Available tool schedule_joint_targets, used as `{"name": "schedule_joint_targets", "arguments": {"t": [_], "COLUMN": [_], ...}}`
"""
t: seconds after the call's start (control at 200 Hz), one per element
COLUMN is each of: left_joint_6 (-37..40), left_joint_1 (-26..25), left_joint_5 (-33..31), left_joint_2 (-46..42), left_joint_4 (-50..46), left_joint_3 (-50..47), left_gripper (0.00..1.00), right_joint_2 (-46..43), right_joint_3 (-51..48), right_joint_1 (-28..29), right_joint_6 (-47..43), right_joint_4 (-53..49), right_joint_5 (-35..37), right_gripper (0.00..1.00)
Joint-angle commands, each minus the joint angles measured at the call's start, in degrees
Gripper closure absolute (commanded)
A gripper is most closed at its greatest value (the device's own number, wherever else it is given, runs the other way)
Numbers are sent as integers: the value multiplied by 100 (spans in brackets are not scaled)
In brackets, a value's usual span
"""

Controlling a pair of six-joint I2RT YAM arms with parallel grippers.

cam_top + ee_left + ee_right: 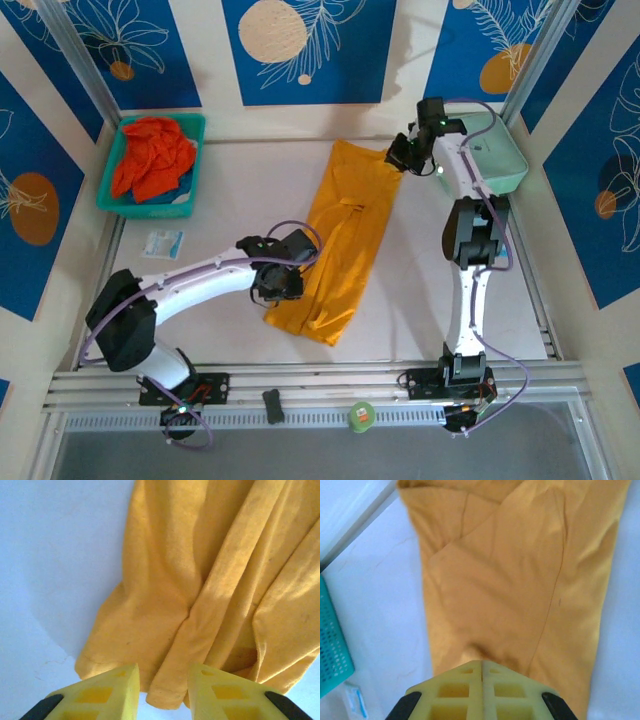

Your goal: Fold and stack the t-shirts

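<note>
T-shirt (350,230): soft yellow-orange cloth, long creased strip

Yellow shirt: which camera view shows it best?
Top external: the whole yellow shirt lies there as one long folded strip, seen end to end. Left wrist gives its near end close up; right wrist gives its far part.

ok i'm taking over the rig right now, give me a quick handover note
left pincer: open, straddling the near hem of the yellow-orange t-shirt, not pinching.
right pincer: shut, apparently on that shirt's far end.
The shirt lies on the table as a long narrow strip; the red-orange t-shirt sits bunched in the teal basket.
Done: lengthwise fold. To do: fold the strip across, then fold the red-orange one and stack both.
</note>
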Motion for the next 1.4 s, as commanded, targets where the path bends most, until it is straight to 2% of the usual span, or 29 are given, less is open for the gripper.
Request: {"name": "schedule_joint_targets", "arguments": {"t": [0.0, 0.2, 0.37, 0.64, 0.861, 1.016, 1.251, 1.396], "left_joint_6": [218, 538, 553, 84, -638, -1253, -1759, -1818], "left_joint_1": [118, 305, 296, 188, -171, -402, -556, -562], "left_joint_5": [-367, -252, 166, 450, 682, 945, 1147, 954], "left_joint_2": [161, 625, 1028, 788, 492, 406, 155, -75], "left_joint_4": [-278, 497, 1003, 1371, 1707, 2322, 2871, 2695], "left_joint_3": [-8, -199, -418, -1463, -2124, -2481, -2617, -2518], "left_gripper": [71, 82, 87, 88, 87, 87, 84, 83], "right_joint_2": [-582, -1271, -1072, 333, 1398, 1927, 2568, 2554], "right_joint_3": [-1208, -2787, -3078, -1737, -457, 342, 1421, 1508], "right_joint_1": [276, 595, 636, 635, 726, 913, 1057, 1066], "right_joint_6": [248, 609, 749, 546, 363, 203, -44, -185], "right_joint_4": [-104, 206, 456, -33, -535, -798, -1296, -1354], "right_joint_5": [247, 557, 636, 1025, 869, 723, 626, 572], "right_gripper": [100, 100, 100, 100, 100, 100, 100, 100]}}
